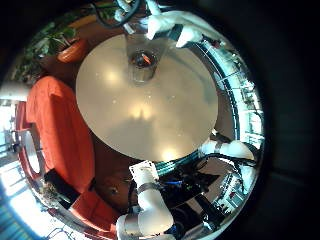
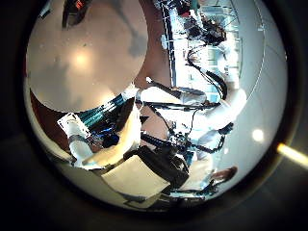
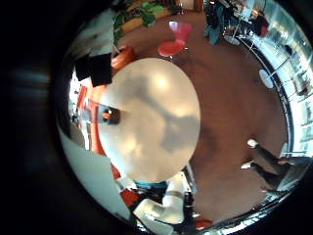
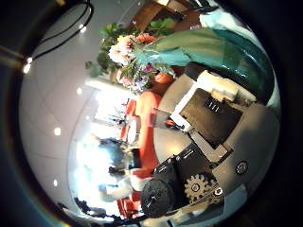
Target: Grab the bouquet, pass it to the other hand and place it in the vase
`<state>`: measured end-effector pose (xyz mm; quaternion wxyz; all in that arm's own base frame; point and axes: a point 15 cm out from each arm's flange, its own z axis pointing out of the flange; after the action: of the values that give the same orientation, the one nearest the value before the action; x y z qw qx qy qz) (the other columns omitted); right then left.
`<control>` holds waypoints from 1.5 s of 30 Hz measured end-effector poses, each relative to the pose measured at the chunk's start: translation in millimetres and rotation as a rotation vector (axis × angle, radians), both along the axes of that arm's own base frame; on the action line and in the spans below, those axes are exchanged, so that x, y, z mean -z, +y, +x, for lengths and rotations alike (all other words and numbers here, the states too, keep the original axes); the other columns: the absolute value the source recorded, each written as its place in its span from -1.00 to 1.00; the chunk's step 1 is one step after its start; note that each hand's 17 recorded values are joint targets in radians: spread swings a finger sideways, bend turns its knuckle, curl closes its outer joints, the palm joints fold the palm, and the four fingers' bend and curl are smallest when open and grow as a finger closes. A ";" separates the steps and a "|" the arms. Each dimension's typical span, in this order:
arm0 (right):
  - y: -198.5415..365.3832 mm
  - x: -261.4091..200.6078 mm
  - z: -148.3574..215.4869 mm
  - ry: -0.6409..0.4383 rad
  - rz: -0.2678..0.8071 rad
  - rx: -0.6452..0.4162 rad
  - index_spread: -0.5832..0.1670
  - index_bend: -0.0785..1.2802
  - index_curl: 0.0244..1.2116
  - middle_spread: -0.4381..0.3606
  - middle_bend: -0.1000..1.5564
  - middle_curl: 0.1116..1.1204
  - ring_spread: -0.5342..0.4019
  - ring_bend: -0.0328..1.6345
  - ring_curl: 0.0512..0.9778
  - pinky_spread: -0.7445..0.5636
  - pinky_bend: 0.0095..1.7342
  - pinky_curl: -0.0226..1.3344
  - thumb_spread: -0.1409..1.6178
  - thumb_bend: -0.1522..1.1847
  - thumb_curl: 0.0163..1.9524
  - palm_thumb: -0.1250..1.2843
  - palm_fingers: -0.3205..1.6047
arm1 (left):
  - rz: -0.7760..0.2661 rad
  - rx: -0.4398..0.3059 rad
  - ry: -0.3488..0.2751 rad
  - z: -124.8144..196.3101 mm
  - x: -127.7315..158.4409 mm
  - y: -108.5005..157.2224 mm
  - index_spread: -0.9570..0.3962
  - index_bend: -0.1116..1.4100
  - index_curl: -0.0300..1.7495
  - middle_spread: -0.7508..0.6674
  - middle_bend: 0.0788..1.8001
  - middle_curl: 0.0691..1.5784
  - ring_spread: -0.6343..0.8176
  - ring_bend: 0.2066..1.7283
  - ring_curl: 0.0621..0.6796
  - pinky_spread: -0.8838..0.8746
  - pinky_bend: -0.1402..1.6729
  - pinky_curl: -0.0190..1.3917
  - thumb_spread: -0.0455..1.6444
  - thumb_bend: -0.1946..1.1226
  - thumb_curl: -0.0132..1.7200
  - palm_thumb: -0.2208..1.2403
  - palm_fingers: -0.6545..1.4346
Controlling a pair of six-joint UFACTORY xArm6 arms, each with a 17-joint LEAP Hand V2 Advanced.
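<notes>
The bouquet's flowers [image 4: 133, 52] show close to my right palm in the right thumb side palm view, with its wrapped stem [image 4: 222, 47] running along the hand. My right hand's fingers [image 4: 213, 109] curl against the stem and hold it above the round table [image 3: 156, 122].
A sofa [image 1: 60, 135] stands beside the table. A robot arm [image 1: 150, 205] rises at the table's edge; an arm also shows in the left thumb side palm view [image 2: 183, 96]. Chairs [image 3: 176, 39] and potted plants [image 3: 132, 20] stand further off on the floor.
</notes>
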<state>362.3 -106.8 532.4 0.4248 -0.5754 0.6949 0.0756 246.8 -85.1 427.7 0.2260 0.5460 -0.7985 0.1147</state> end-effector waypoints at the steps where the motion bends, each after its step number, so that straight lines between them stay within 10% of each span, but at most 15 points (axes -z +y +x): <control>1: 0.3 -5.9 -5.8 -0.013 0.056 -0.006 -0.02 0.89 0.42 -0.28 0.74 0.52 -0.27 0.80 0.42 -0.15 0.49 0.25 0.10 -0.65 0.10 0.80 0.50 | -0.020 -0.001 -0.003 -0.7 -3.0 -2.8 0.54 -0.62 -0.57 0.54 -0.86 -0.67 0.60 -0.61 -0.59 0.57 -0.60 -0.53 0.35 -0.74 -0.59 -0.17 -0.17; 17: 103.1 4.4 -48.6 -0.019 0.668 -0.477 -0.01 0.91 0.41 -0.26 0.75 0.49 -0.26 0.81 0.41 -0.16 0.45 0.35 0.11 -0.68 0.24 0.78 0.50 | -0.504 -0.082 -0.040 28.8 -58.2 -52.0 0.57 -0.63 -0.57 0.47 -0.84 -0.63 0.55 -0.60 -0.60 0.54 -0.63 -0.53 0.35 -0.75 -0.62 -0.32 -0.11; 27: 181.4 26.8 -72.0 0.064 0.758 -0.737 -0.01 0.91 0.40 -0.26 0.75 0.48 -0.26 0.81 0.42 -0.17 0.42 0.41 0.12 -0.69 0.30 0.77 0.50 | -0.870 -0.142 -0.005 58.7 -106.6 -72.4 0.63 -0.65 -0.59 0.49 -0.84 -0.61 0.55 -0.55 -0.59 0.53 -0.62 -0.52 0.28 -0.75 -0.61 -0.35 -0.11; 45: 250.5 51.1 -86.7 0.204 0.683 -0.929 0.00 0.92 0.39 -0.26 0.76 0.47 -0.26 0.81 0.42 -0.19 0.38 0.49 0.13 -0.73 0.38 0.78 0.50 | -1.222 0.004 0.191 66.0 -144.2 -97.0 0.55 -0.60 -0.59 0.25 -0.53 -0.50 0.37 -0.53 -0.68 0.38 -0.62 -0.52 0.17 -0.74 -0.59 -0.31 0.11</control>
<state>275.6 143.7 481.3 0.4394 -0.6399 0.3433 0.5287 312.8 -182.1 571.9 0.5687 0.3241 -0.5658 0.5013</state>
